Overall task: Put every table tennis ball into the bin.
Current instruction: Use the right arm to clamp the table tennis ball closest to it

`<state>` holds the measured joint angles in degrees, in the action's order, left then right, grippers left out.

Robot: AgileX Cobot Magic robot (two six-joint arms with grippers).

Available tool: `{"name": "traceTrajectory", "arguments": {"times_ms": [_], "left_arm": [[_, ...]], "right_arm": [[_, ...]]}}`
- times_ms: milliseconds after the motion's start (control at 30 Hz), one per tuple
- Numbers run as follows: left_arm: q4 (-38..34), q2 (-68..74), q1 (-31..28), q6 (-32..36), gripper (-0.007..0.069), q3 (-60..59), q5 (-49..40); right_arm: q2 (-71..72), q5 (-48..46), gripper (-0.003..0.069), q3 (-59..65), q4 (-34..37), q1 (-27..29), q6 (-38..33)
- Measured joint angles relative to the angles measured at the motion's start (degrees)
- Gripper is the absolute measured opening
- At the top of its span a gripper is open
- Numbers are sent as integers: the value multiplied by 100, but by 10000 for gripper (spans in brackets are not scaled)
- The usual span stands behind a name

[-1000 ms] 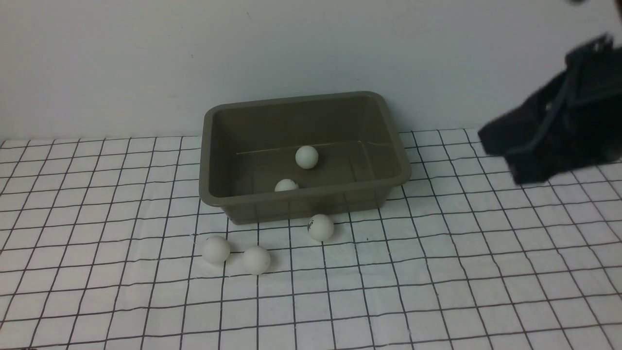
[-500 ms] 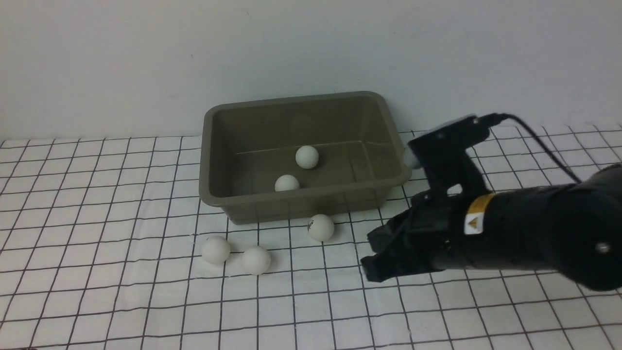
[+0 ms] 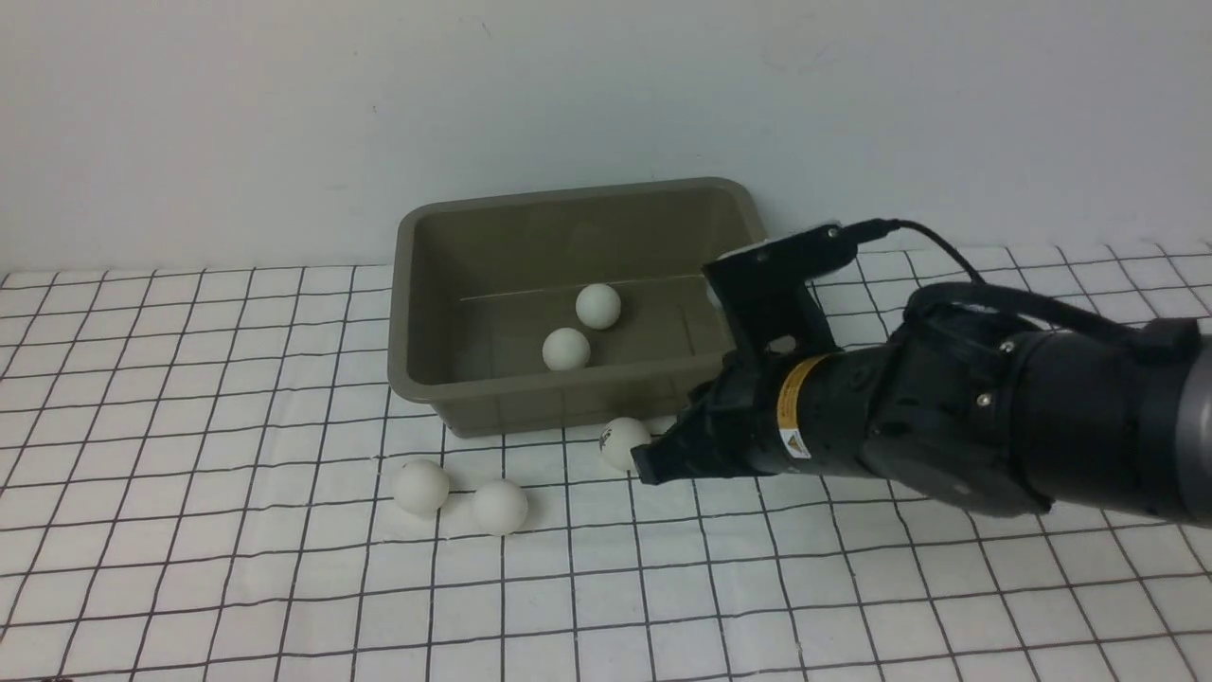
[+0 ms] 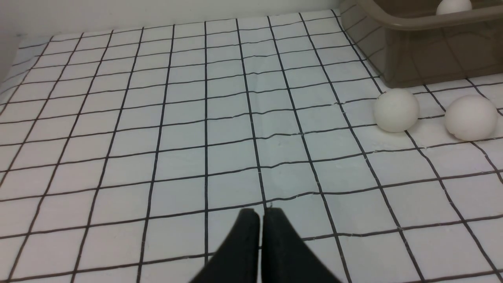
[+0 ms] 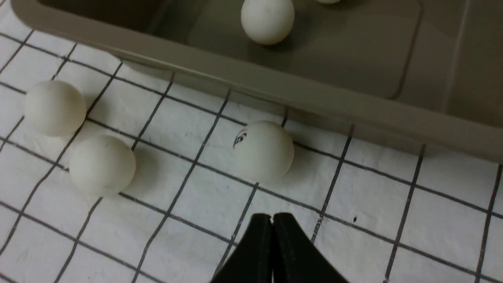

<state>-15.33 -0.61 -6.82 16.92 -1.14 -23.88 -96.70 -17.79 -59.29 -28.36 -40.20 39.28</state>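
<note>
Gridded worktop (image 3: pixel 189 568) now has the right gripper (image 3: pixel 648 467), fingers (image 5: pixel 255 243) pinched together empty, swung down beside the marked ball (image 3: pixel 620 439), so a third pickup looks next.

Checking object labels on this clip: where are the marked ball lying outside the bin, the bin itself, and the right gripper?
marked ball (image 5: pixel 264 151), right wrist view, middle of its visible face.
bin (image 3: pixel 568 237), front view, inner back wall.
right gripper (image 5: pixel 272 217), right wrist view, between its shut fingertips.
</note>
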Motion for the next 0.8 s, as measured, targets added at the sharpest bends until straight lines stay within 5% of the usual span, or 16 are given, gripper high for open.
{"name": "traceTrajectory", "arguments": {"times_ms": [533, 800], "left_arm": [[0, 0, 0, 0, -4, 0, 0], [5, 0, 0, 0, -4, 0, 0]], "right_arm": [[-762, -57, -10, -231, -2744, -509, 3334], [-1109, -222, -10, -840, -3018, -680, 3597]]}}
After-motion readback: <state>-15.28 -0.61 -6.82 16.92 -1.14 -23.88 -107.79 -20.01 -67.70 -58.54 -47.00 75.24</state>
